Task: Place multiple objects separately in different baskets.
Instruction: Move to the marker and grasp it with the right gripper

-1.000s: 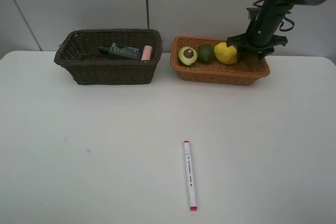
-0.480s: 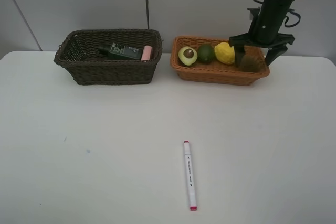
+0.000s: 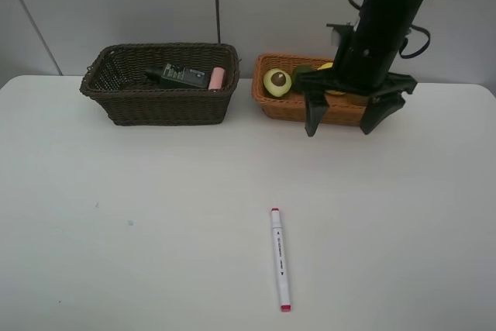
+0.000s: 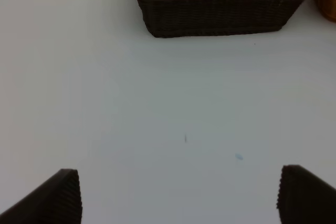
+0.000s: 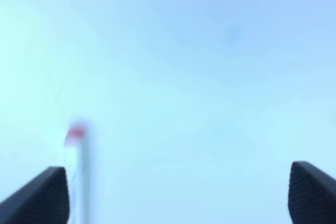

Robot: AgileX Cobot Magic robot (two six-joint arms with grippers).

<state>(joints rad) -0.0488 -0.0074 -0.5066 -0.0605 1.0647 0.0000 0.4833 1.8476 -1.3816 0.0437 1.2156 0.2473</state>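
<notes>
White table (image 3: 155, 215) fills most of the frame, and we see the marker (image 3: 280, 259) lying alone at lower centre, well apart from both baskets. At upper left the dark basket (image 3: 160, 102) holds the green bottle (image 3: 180, 76) and pink bottle (image 3: 217, 77); at upper right the orange basket (image 3: 280, 106) holds the avocado (image 3: 277, 81). Our right gripper (image 3: 345, 123) hangs spread wide and empty before it, and our left gripper (image 4: 178, 195) is spread wide too.

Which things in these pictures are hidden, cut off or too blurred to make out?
- Exterior high: the right end effector and its arm cover the light orange wicker basket, hiding most of its contents.
- Right wrist: the white marker with a red cap is a blur.
- Left wrist: the dark brown wicker basket is cut off by the frame edge.
</notes>
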